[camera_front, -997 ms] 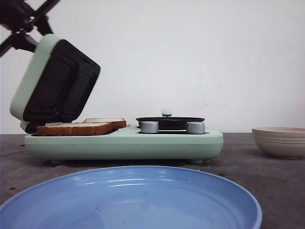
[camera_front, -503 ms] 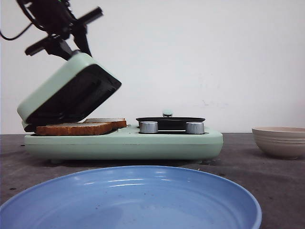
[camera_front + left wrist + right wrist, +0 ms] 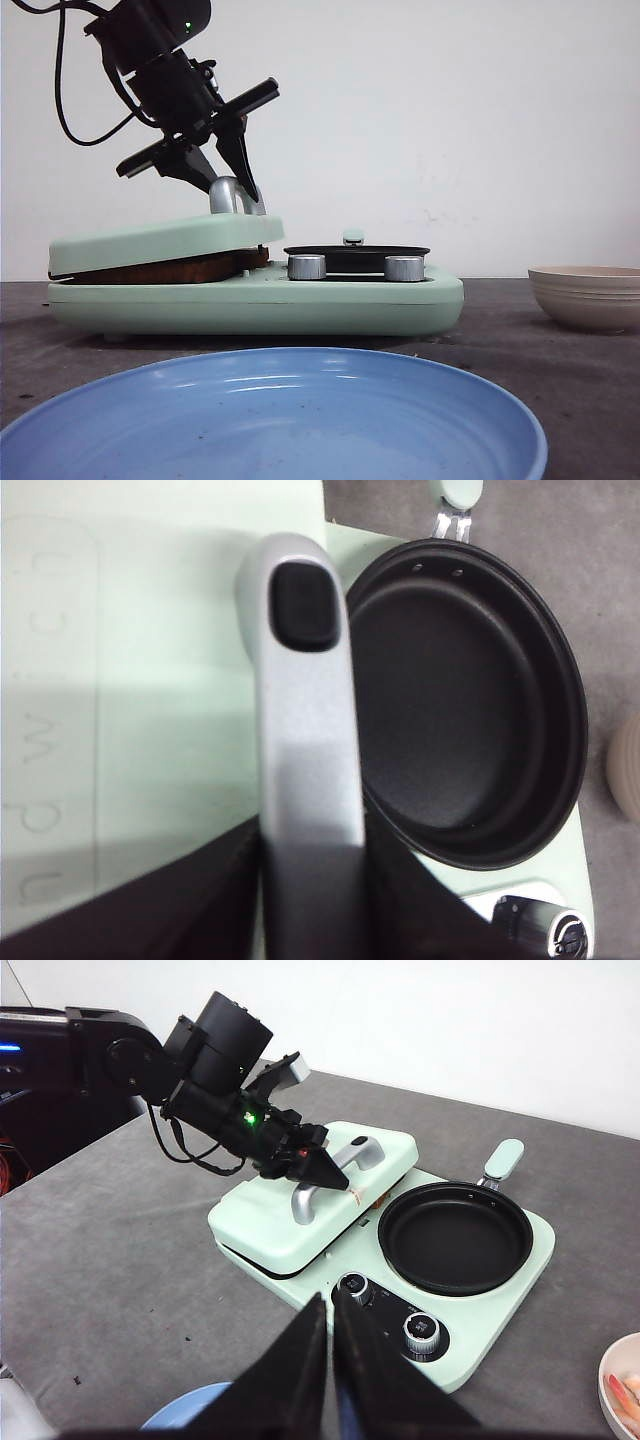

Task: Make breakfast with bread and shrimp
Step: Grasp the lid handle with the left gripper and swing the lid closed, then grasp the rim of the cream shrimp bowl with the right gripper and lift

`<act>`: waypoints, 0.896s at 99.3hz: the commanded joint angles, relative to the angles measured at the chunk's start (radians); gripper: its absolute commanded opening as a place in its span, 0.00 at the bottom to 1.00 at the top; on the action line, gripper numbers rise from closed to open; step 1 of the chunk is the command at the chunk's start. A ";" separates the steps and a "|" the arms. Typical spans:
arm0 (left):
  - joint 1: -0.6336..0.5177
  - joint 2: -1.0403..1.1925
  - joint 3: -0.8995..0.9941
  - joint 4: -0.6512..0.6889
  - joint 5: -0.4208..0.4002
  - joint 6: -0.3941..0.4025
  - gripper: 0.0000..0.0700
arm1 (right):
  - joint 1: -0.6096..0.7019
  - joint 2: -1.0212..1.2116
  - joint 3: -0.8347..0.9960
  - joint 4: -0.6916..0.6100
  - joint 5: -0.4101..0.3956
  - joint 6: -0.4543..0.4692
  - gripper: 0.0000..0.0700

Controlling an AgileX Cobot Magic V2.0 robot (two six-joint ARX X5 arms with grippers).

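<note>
The sandwich maker [image 3: 255,300] stands on the grey worktop [image 3: 110,1260] with its lid [image 3: 165,240] lowered nearly flat. The bread [image 3: 170,269] lies under that lid, only a strip of brown crust showing along the front gap. The left claw [image 3: 232,175] is at the silver lid handle [image 3: 305,730], its fingers [image 3: 240,150] spread to either side of the bar; whether they touch the metal cannot be told. The right claw [image 3: 328,1360] hangs well apart from the appliance, pressed together and holding nothing.

Judgement: the step in hand is closing the lid over the bread. To finish well, press straight down through the handle so the lid seats evenly, then lift the claw clear without snagging the bar. Sideways push risks sliding the appliance.

The black pan [image 3: 455,1237] beside the lid is bare. A beige bowl [image 3: 590,296] stands to the right, and a blue plate [image 3: 280,420] lies nearest the camera.
</note>
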 commanded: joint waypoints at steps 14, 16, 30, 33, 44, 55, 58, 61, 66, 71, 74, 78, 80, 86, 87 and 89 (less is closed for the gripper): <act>-0.003 0.014 0.040 0.016 0.053 0.042 0.80 | 0.008 0.003 0.019 0.010 0.000 0.018 0.00; -0.003 0.012 0.044 0.012 0.061 0.037 0.83 | 0.008 0.004 0.019 0.011 0.000 0.018 0.00; -0.003 -0.029 0.081 -0.013 0.074 0.031 0.87 | 0.008 0.004 0.019 0.011 0.007 0.017 0.00; -0.003 -0.046 0.087 -0.019 0.073 0.031 0.86 | 0.008 0.004 0.019 0.011 0.017 0.017 0.00; -0.003 -0.121 0.106 -0.054 0.071 0.031 0.67 | 0.008 0.005 0.019 0.011 0.111 0.023 0.00; -0.003 -0.222 0.106 -0.100 0.071 0.038 0.20 | 0.007 0.023 0.019 0.010 0.230 0.063 0.00; -0.003 -0.252 0.106 -0.118 0.071 0.043 0.08 | 0.005 0.029 0.019 0.011 0.250 0.069 0.00; -0.003 -0.282 0.106 -0.138 0.072 0.052 0.00 | 0.002 0.038 0.019 0.011 0.269 0.072 0.00; -0.004 -0.332 0.106 -0.171 0.072 0.073 0.00 | -0.008 0.054 0.019 0.012 0.299 0.071 0.00; -0.005 -0.384 0.106 -0.202 0.072 0.099 0.00 | -0.027 0.076 0.019 0.012 0.324 0.070 0.00; -0.005 -0.415 0.106 -0.218 0.072 0.112 0.00 | -0.042 0.091 0.019 0.014 0.333 0.065 0.00; -0.005 -0.457 0.106 -0.240 0.072 0.130 0.00 | -0.068 0.114 0.019 0.016 0.336 0.061 0.00; -0.005 -0.480 0.106 -0.252 0.072 0.138 0.00 | -0.084 0.127 0.019 0.018 0.335 0.061 0.00; -0.005 -0.541 0.106 -0.282 0.071 0.156 0.00 | -0.141 0.167 0.019 0.021 0.311 0.062 0.00; -0.005 -0.552 0.106 -0.286 0.071 0.160 0.00 | -0.153 0.174 0.019 0.021 0.304 0.062 0.00; -0.005 -0.573 0.106 -0.294 0.071 0.167 0.00 | -0.177 0.189 0.019 0.023 0.287 0.062 0.00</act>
